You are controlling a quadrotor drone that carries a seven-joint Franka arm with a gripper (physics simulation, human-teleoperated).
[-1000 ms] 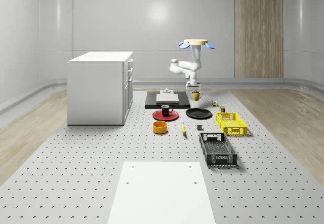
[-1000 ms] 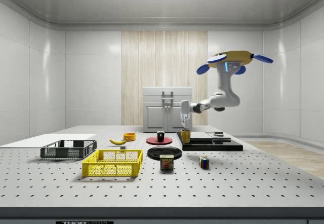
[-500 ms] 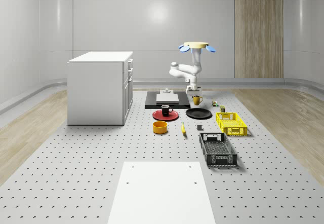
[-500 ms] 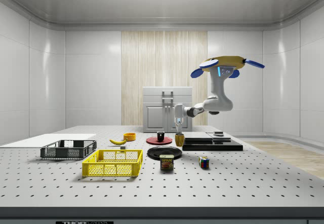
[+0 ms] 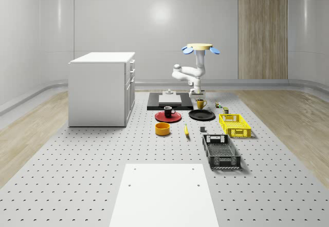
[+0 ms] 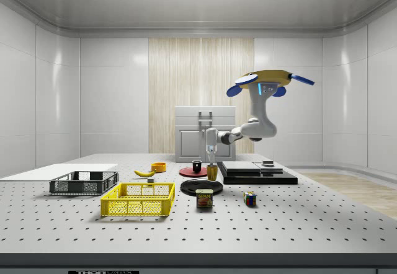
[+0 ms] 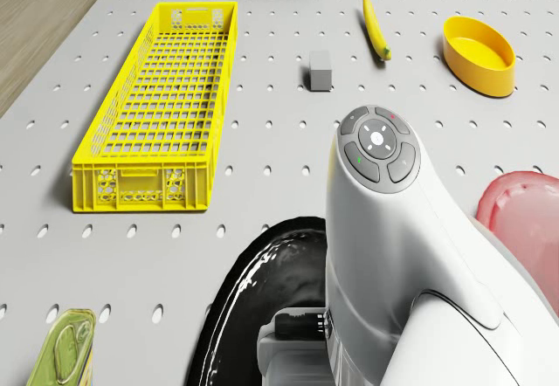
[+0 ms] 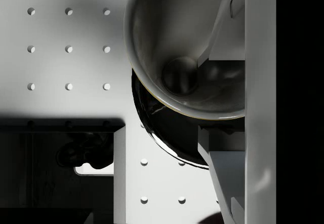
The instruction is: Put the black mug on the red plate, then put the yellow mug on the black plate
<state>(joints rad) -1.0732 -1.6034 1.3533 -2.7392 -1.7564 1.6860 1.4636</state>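
Step in hand, by the look of it: setting the yellow mug (image 5: 200, 103) on the black plate (image 5: 204, 116), just right of centre in the whole-scene view. Hovering above, at upper centre, the drone (image 5: 200, 46), arm bent down to the mug. Gripper (image 6: 211, 162) clamped on the mug's wall, one finger (image 8: 223, 26) reaching inside the cup in the wrist view. Mug hanging over the plate's far rim, not yet over its middle.

To do it well: bring the mug further over the plate's middle before lowering, keep it upright, lower gently until the base sits flat, and only then spread the fingers and lift straight up, clear of the handle.

First half apparently done: black mug (image 5: 168, 111) standing on the red plate (image 5: 159, 117), left of the black plate.

Containers: yellow mug empty inside; yellow crate (image 5: 239, 133) at centre right, empty; black crate (image 5: 224, 161) below it, seemingly empty; orange bowl (image 5: 163, 130) below the red plate, empty.
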